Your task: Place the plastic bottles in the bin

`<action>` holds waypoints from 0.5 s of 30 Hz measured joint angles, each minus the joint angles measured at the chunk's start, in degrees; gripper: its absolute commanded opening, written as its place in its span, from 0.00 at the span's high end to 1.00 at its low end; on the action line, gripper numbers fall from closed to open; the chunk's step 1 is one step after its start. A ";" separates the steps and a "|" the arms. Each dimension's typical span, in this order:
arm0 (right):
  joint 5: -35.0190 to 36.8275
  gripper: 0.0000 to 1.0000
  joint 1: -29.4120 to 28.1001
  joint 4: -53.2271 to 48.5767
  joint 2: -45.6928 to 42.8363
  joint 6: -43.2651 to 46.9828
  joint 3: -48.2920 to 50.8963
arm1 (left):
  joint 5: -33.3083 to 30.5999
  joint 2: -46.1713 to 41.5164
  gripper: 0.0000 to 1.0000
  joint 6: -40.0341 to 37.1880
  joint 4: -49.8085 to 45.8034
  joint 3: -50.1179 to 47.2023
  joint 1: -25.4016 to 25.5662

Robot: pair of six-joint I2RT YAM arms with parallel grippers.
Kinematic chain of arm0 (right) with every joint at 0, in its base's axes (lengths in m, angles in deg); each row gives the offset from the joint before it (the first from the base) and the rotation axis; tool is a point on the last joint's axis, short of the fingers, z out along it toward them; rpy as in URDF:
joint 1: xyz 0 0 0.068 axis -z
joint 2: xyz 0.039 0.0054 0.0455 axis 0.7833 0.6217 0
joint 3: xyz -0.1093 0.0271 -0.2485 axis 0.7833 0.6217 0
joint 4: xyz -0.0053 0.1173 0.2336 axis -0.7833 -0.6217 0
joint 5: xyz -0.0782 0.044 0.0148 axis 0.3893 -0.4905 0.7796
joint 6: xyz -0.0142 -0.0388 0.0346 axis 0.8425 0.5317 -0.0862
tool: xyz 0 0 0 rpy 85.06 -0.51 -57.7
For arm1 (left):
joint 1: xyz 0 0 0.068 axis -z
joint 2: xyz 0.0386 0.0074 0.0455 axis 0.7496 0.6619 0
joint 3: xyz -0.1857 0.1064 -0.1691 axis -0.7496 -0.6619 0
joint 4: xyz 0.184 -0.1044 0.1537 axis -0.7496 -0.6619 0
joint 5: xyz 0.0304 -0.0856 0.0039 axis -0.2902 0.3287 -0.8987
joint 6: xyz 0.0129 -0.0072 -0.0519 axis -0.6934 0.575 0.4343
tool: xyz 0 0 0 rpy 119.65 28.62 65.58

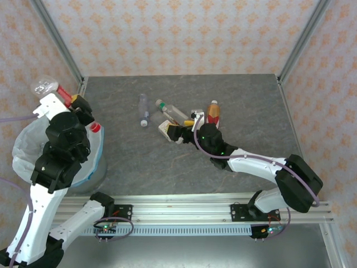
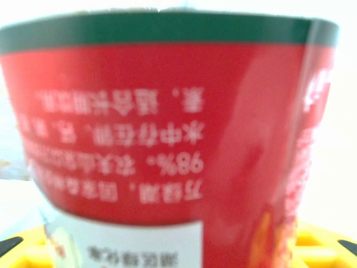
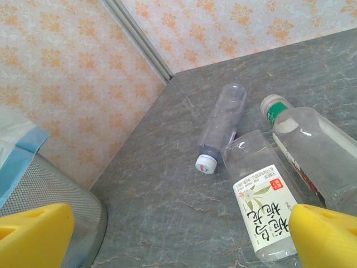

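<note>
Left fingers (image 2: 318, 243) are clenched on a red-label bottle (image 2: 167, 128), raised at the bin's (image 1: 96, 167) far side. Right fingers (image 3: 326, 234) are spread wide, released, well above the surface (image 3: 167, 206). A white-label bottle (image 3: 262, 209) lies between them, close to 1 finger. A green-cap bottle (image 3: 312, 151) and a clear bottle (image 3: 223, 123) lie just beyond.
</note>
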 measured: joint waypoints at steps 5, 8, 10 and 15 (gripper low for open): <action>-0.15 0.01 0.00 0.02 0.11 -0.02 -0.02 | -7.39 0.85 0.45 -2.16 -1.38 0.55 -0.07; -0.15 0.01 0.00 0.02 0.22 -0.04 -0.02 | -9.25 1.01 0.45 -2.32 -2.23 0.55 -0.94; -0.13 0.01 0.00 0.04 0.48 -0.04 -0.13 | -9.62 1.01 0.45 -2.29 -2.60 0.55 -2.51; -0.04 0.01 0.00 -0.02 0.74 -0.04 -0.68 | -6.38 1.29 0.46 -0.55 -4.15 -0.04 -11.45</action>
